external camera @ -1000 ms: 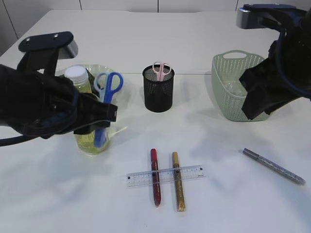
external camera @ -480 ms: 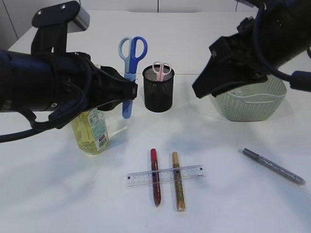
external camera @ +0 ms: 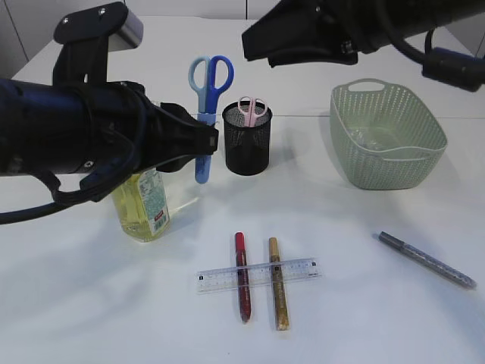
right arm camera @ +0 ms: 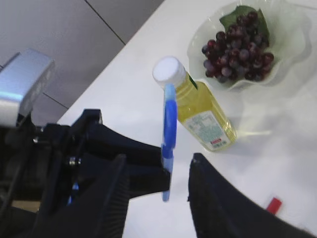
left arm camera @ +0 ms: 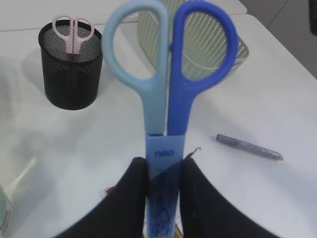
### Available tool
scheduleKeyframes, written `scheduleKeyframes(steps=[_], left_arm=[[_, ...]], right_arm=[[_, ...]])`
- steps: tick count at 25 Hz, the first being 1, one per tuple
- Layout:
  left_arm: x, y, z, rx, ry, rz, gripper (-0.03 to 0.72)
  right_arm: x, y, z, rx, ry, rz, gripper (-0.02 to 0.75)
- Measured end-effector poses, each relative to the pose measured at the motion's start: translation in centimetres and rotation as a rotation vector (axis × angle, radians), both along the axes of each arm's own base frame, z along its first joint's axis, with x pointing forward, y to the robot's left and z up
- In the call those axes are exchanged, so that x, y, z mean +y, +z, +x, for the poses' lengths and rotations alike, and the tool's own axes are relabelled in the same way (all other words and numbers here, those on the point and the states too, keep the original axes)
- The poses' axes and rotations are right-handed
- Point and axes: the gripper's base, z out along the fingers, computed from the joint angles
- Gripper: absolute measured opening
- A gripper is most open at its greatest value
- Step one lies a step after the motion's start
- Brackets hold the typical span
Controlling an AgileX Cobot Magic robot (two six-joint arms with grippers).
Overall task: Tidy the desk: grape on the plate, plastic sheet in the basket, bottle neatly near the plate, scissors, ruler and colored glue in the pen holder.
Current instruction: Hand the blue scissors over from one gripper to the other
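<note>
Blue scissors (external camera: 206, 114) are held upright, handles up, sheathed blades clamped between the fingers of the left hand (left arm camera: 163, 191), in the air just beside the black mesh pen holder (external camera: 247, 144) at the table's middle, toward the far edge. A pink pair (external camera: 252, 108) already stands inside. To seat the blue pair well, the sheath tip should probably be brought over the free part of the opening, kept vertical, lowered, then released. The left arm reaches in horizontally from the left edge, above the bottle (external camera: 142, 203). The right hand (right arm camera: 156, 193) hovers high over the far edge, fingers parted and holding nothing.
</note>
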Motion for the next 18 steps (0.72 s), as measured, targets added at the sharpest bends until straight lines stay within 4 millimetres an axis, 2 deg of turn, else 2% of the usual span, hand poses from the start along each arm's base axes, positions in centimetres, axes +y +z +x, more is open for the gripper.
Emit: scheduleKeyframes(steps=[6, 18], left_arm=[[-0.3, 0.4, 0.0, -0.032, -0.020, -0.045, 0.141], [-0.3, 0.5, 0.0, -0.037, -0.024, -0.049, 0.141]], right_arm=[[0.6, 0.0, 0.8, -0.016, -0.007, 0.094, 0.440], [3.7, -1.9, 1.5, -0.015, 0.009, 0.100, 0.459]])
